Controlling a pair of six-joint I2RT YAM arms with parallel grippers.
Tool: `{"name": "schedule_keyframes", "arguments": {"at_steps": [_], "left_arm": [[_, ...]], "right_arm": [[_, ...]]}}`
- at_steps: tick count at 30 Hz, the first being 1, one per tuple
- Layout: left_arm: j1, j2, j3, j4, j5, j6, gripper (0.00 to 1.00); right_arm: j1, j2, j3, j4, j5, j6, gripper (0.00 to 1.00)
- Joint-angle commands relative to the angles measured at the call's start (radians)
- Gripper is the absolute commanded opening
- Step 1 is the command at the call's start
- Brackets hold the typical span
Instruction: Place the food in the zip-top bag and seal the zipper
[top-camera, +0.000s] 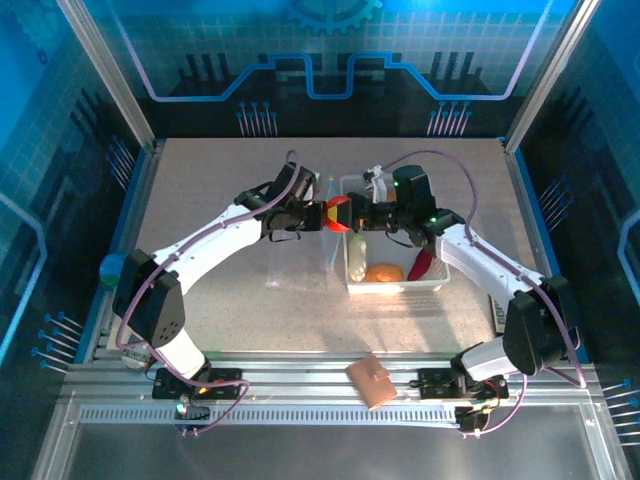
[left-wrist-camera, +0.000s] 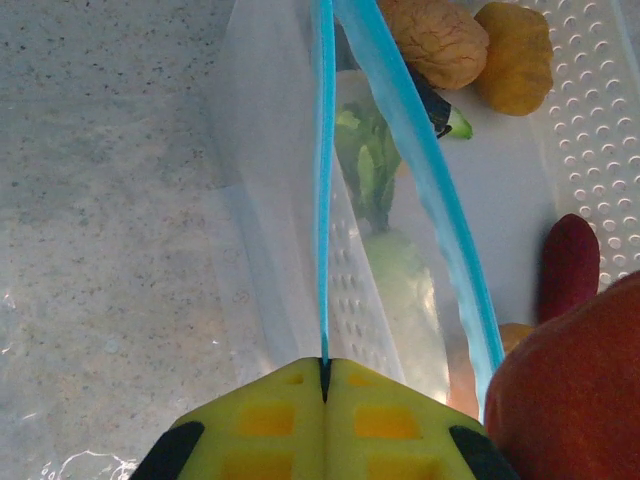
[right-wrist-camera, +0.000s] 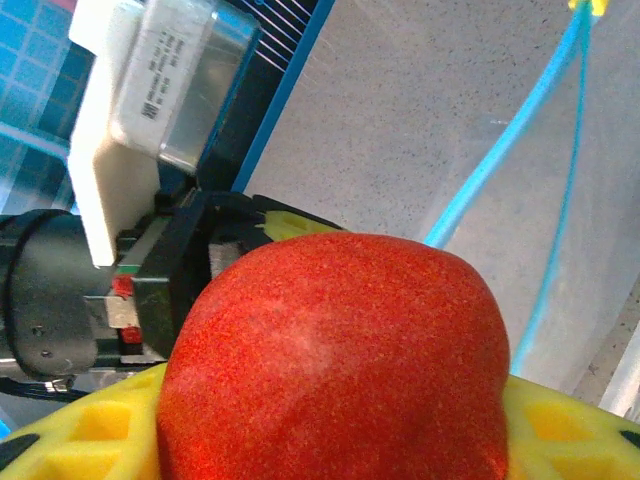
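Red food sits pinched in the right end effector, just beside the bag mouth on its left. The left end effector is pressed together on 1 zipper strip, holding the mouth open along the basket wall.

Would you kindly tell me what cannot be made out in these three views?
Top external: the zip-top bag is too transparent to trace its outline.
Left wrist: the dark purple piece is mostly hidden behind the zipper and the tan piece; the red food piece is cut off by the frame's corner.
Right wrist: the red food piece blocks the lower part of the bag's mouth.
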Motion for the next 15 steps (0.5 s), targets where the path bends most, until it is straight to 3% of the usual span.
{"name": "schedule_keyframes", "arguments": {"at_steps": [1,15], "left_arm": [[-0.009,-0.039,-0.007,0.039,0.06,-0.009,0.0],[0.001,-0.09,-0.033,0.064,0.098,-0.022,0.0]], "right_arm": [[0.013,0.027,-0.004,0.013,-0.019,0.007,0.33],[0.038,0.067,0.072,-0.222,0.153,-0.127,0.33]]}}
